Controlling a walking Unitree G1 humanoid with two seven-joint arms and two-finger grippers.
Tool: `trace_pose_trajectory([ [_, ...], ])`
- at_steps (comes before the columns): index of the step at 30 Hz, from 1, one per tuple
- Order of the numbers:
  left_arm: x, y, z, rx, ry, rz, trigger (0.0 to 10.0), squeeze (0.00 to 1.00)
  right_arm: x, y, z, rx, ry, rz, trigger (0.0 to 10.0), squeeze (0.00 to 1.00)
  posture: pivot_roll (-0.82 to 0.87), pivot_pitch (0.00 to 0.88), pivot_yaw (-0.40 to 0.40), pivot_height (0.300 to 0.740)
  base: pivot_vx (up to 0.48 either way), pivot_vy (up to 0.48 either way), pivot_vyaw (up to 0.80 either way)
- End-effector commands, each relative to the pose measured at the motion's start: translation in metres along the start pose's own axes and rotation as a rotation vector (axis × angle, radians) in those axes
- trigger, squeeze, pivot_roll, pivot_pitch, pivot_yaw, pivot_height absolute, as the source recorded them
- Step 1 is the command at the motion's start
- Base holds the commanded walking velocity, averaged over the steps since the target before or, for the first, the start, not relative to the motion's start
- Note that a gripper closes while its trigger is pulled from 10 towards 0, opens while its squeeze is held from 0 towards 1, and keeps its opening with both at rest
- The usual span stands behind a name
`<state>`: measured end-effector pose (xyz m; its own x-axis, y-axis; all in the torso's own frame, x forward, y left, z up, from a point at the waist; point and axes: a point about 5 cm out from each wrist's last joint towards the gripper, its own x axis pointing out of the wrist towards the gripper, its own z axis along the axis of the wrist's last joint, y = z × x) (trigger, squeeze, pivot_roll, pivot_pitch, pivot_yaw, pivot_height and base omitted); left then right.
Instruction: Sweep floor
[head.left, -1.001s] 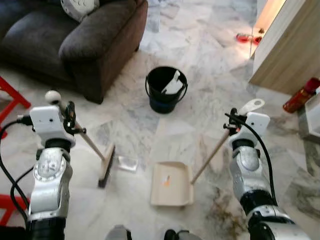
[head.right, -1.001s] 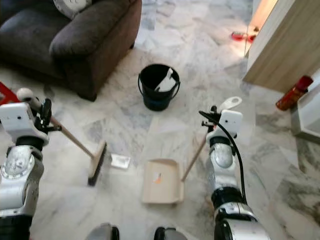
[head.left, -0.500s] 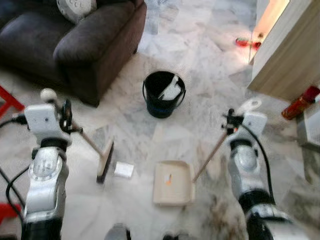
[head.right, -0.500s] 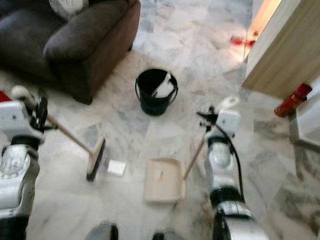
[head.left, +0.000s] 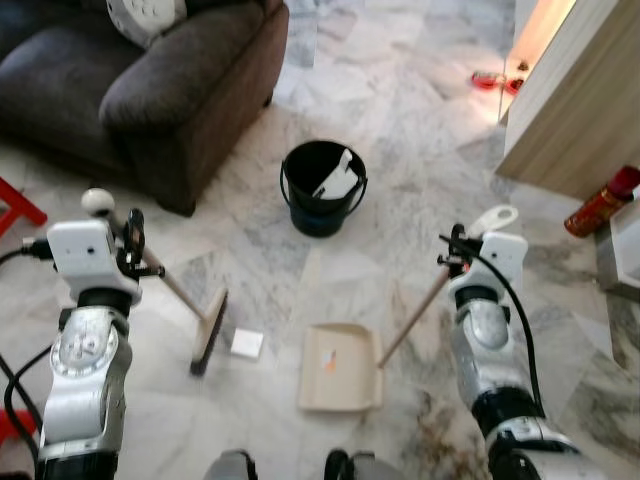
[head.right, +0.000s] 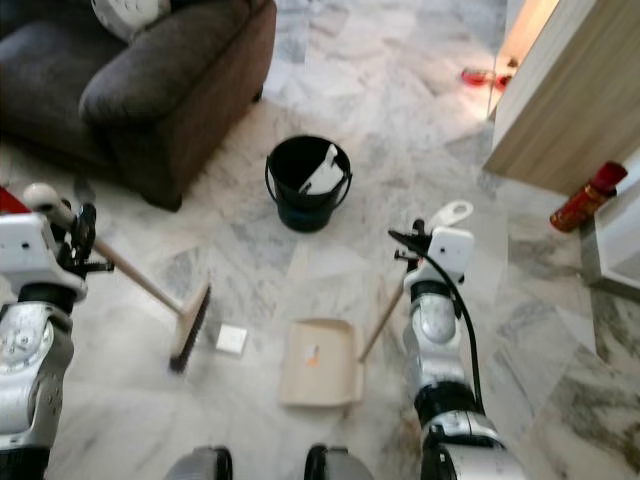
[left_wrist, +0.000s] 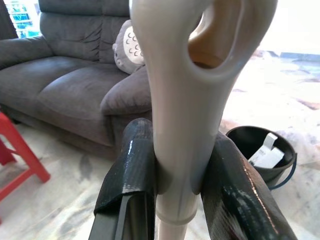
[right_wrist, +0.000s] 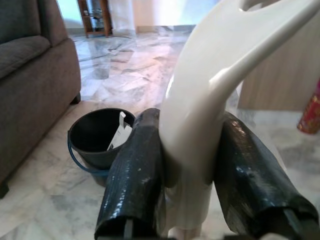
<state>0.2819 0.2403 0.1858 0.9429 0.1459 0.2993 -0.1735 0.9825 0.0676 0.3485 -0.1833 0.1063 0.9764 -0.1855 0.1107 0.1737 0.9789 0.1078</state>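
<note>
**Marble floor, paper scrap between broom and dustpan**

A grey-veined marble floor (head.left: 420, 120) is seen, bordered by a dark sofa (head.left: 150, 80) at its far left and a wooden cabinet (head.left: 580, 110) at its far right.

A small white paper scrap (head.left: 246, 344) lies on the floor just beside the broom (head.left: 208, 328), on the side facing the dustpan (head.left: 340, 366). The broom's handle is clamped in the jaws of the left gripper (left_wrist: 175, 170); the dustpan's handle is clamped in the jaws of the right gripper (right_wrist: 187, 165). The broom head's long axis runs roughly away from the robot, so a sideways push toward the pan is judged sufficient. The left arm is the nearer. A black bucket (head.left: 323, 186) stands beyond, already holding paper.
</note>
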Motion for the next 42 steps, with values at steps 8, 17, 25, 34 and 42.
trace_pose_trajectory([
  [8, 0.0, -0.001, 0.011, -0.002, -0.049, -0.005, 10.0, 0.0, -0.002, -0.005, 0.005, 0.005, -0.048, -0.008, 10.0, 0.0, 0.13, 0.282, -0.079, 0.74, 0.0, 0.0, 0.0],
  [17, 0.001, -0.002, 0.011, 0.005, -0.049, -0.006, 10.0, 0.0, -0.002, -0.008, 0.007, -0.002, -0.054, -0.015, 10.0, 0.0, 0.12, 0.285, -0.076, 0.74, 0.221, 0.0, 0.0],
  [25, 0.003, -0.002, 0.012, 0.01, -0.05, -0.009, 10.0, 0.0, -0.002, -0.009, 0.008, -0.002, -0.061, -0.019, 10.0, 0.0, 0.12, 0.285, -0.07, 0.74, 0.295, 0.0, 0.0],
  [34, 0.004, -0.003, 0.012, 0.009, -0.054, -0.017, 10.0, 0.0, -0.001, -0.011, 0.009, -0.004, -0.062, -0.026, 10.0, 0.0, 0.12, 0.28, -0.066, 0.74, 0.301, 0.0, 0.0],
  [42, 0.005, -0.009, 0.014, 0.013, -0.063, -0.054, 10.0, 0.0, -0.001, -0.01, 0.009, -0.001, -0.064, -0.027, 10.0, 0.0, 0.12, 0.275, -0.063, 0.74, 0.188, 0.0, 0.0],
])
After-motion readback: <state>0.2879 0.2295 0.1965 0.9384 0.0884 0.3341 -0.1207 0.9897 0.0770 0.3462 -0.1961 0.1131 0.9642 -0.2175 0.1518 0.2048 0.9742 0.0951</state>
